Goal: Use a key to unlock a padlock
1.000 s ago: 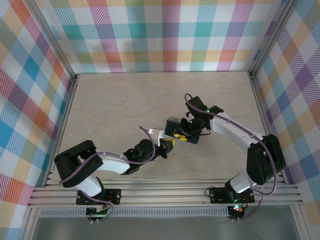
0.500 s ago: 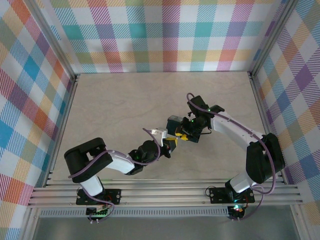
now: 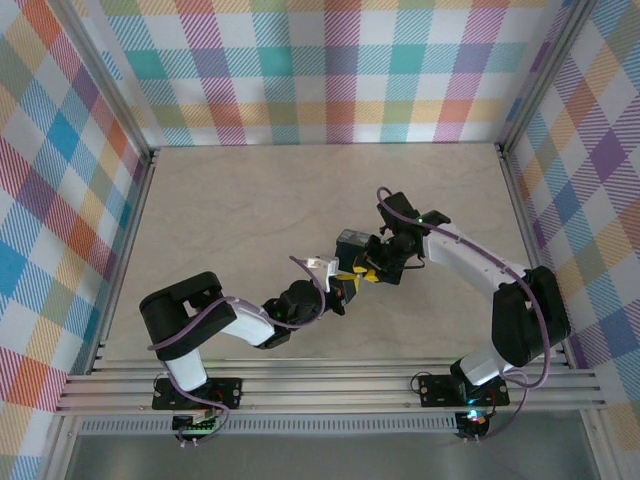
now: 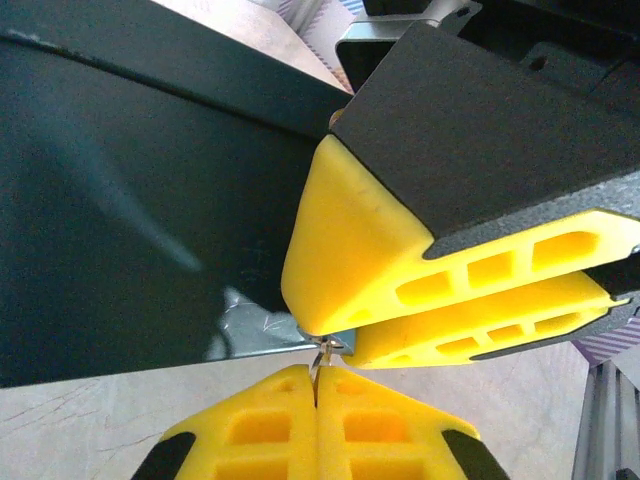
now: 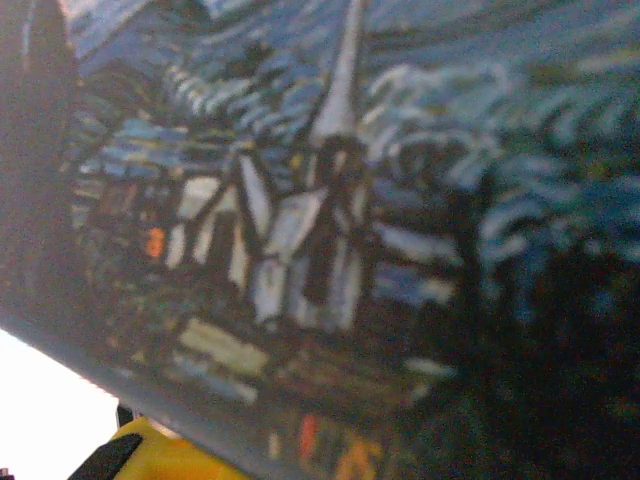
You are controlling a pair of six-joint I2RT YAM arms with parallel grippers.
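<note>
My right gripper (image 3: pixel 371 270) is shut on a dark teal box held above the middle of the table. The box's painted face (image 5: pixel 320 230) sits very close to the right wrist camera. In the left wrist view the right gripper's yellow fingers (image 4: pixel 400 250) clamp the box (image 4: pixel 130 220) at its lower silver edge. My left gripper (image 3: pixel 347 284) is just below and left of it, shut on the key (image 4: pixel 322 355). The thin metal blade pokes up from between the closed pads (image 4: pixel 260 420). Its tip touches the box's lower edge.
The beige tabletop (image 3: pixel 250 200) is walled by checked panels (image 3: pixel 330 70) at the back and both sides. Aluminium rails (image 3: pixel 330 385) run along the near edge by the arm bases. Metal frame posts (image 3: pixel 120 200) line the left and right sides.
The left arm has pushed forward and right, bringing the key up against the box. The right gripper with the box shifted slightly right. Both grips are unchanged.
</note>
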